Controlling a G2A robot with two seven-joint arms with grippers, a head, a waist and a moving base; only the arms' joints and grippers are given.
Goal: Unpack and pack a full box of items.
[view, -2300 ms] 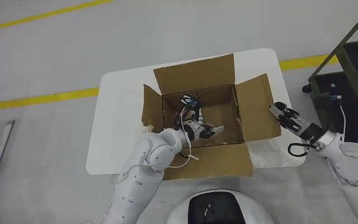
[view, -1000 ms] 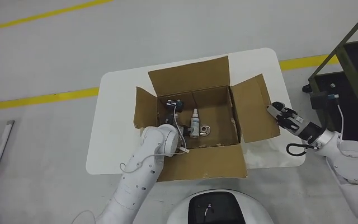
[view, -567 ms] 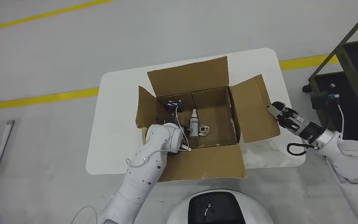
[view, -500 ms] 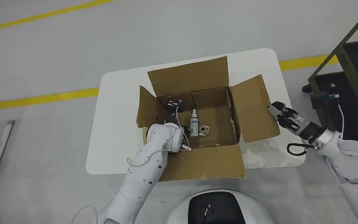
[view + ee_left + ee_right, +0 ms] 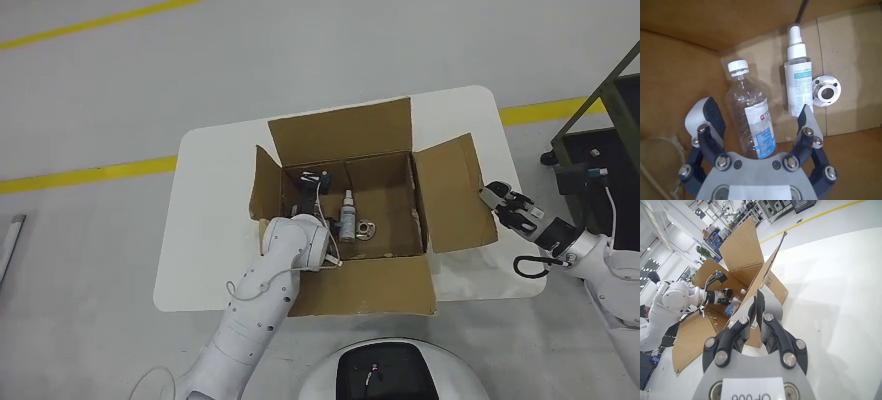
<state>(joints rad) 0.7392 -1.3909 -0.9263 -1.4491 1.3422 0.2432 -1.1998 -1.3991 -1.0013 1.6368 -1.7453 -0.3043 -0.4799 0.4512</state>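
An open cardboard box (image 5: pixel 385 130) stands on the white table (image 5: pixel 215 210). My left gripper (image 5: pixel 759 109) is inside it near the left wall, open, with its fingers on either side of a clear plastic bottle (image 5: pixel 749 106) lying on the box floor. Neither pad visibly presses the bottle. Beside it lie a white spray bottle (image 5: pixel 798 83) (image 5: pixel 347 214) and a metal flange (image 5: pixel 826 91) (image 5: pixel 366 231). My right gripper (image 5: pixel 757 300) (image 5: pixel 497 197) is shut on the edge of the box's right flap (image 5: pixel 455 190), holding it out.
The box's front flap (image 5: pixel 365 285) hangs over the table's near edge and the back flap (image 5: pixel 340 135) stands up. A dark metal rack (image 5: pixel 600 130) stands off the table at the right. Bare tabletop lies left of the box.
My left arm has gone from the middle of the box to its left side, uncovering the spray bottle and flange. The box has shifted slightly. My right gripper keeps hold of the flap.
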